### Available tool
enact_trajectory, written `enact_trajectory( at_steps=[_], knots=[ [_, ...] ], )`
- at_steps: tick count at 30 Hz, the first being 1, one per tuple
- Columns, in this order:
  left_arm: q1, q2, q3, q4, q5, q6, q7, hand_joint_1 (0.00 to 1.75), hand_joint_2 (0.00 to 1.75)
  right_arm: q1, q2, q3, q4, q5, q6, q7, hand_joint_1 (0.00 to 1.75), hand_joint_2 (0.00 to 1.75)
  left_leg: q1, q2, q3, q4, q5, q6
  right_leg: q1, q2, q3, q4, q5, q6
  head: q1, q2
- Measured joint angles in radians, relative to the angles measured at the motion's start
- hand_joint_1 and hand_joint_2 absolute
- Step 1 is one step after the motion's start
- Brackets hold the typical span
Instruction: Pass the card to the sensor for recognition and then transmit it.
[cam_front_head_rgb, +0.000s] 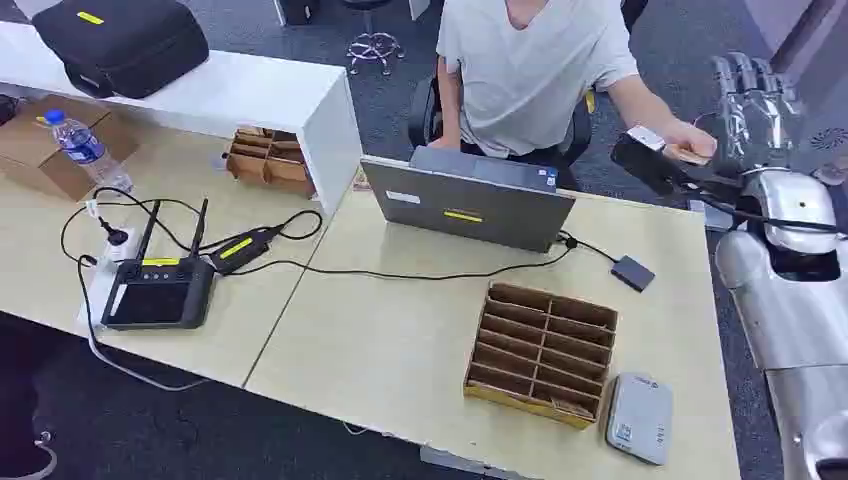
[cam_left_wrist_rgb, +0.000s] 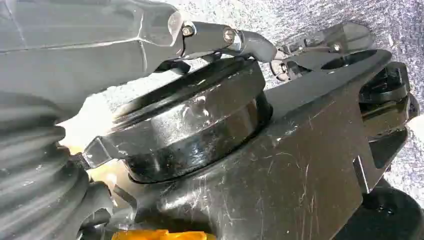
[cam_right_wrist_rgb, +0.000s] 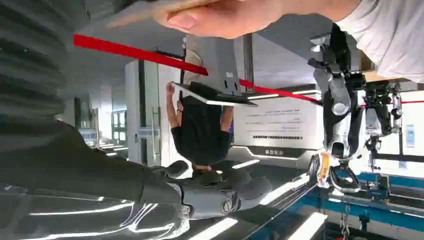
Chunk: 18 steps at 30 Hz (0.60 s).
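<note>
At the right edge of the head view the right hand (cam_front_head_rgb: 752, 105) is standing raised beyond the table's far right corner, its silvery fingers spread wide and holding nothing. Just left of it a person's hand (cam_front_head_rgb: 690, 140) is holding the card (cam_front_head_rgb: 686, 153), a thin tan sliver, beside the robot's palm; whether they are touching I cannot tell.

The right wrist view is giving what the head view is not: the same hand (cam_right_wrist_rgb: 225, 17) is reaching across the top of the frame with the card's flat edge (cam_right_wrist_rgb: 145, 11) jutting out to upper left, apart from the grey thumb (cam_right_wrist_rgb: 220, 192) lying below. Behind them a hall is showing, with a red stripe, a standing person in black and another robot on a stand.

The left wrist view is showing the left hand (cam_left_wrist_rgb: 100, 45) as a smooth grey cover and ribbed sleeve over scratched black metal and speckled carpet; how its fingers are set I cannot tell.

Back in the head view, the pale wooden table (cam_front_head_rgb: 400, 340) is carrying a grey laptop (cam_front_head_rgb: 470, 205), a small dark sensor (cam_front_head_rgb: 633, 272) on a cable at right, a cardboard divider tray (cam_front_head_rgb: 540, 355) and a rounded grey box (cam_front_head_rgb: 640, 418) at lower right. A black controller (cam_front_head_rgb: 160, 290) with two antennas is lying at left.
</note>
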Motion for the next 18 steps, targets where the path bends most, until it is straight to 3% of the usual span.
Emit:
enact_trajectory(
  at_steps=[4, 18],
  knots=[
    [0.000, 0.000, 0.000, 0.000, 0.000, -0.006, 0.000, 0.00, 1.75, 0.001, 0.000, -0.002, 0.010, -0.046, -0.011, -0.030, 1.75, 1.75, 0.000, 0.000, 0.000, 0.000, 0.000, 0.000, 0.000, 0.000, 0.000, 0.000, 0.000, 0.000, 0.000, 0.000],
    [0.000, 0.000, 0.000, 0.000, 0.000, -0.007, 0.000, 0.00, 1.75, 0.000, 0.000, -0.003, 0.016, -0.050, -0.013, -0.030, 1.75, 1.75, 0.000, 0.000, 0.000, 0.000, 0.000, 0.000, 0.000, 0.000, -0.001, 0.000, 0.000, 0.000, 0.000, 0.000]
  ],
)
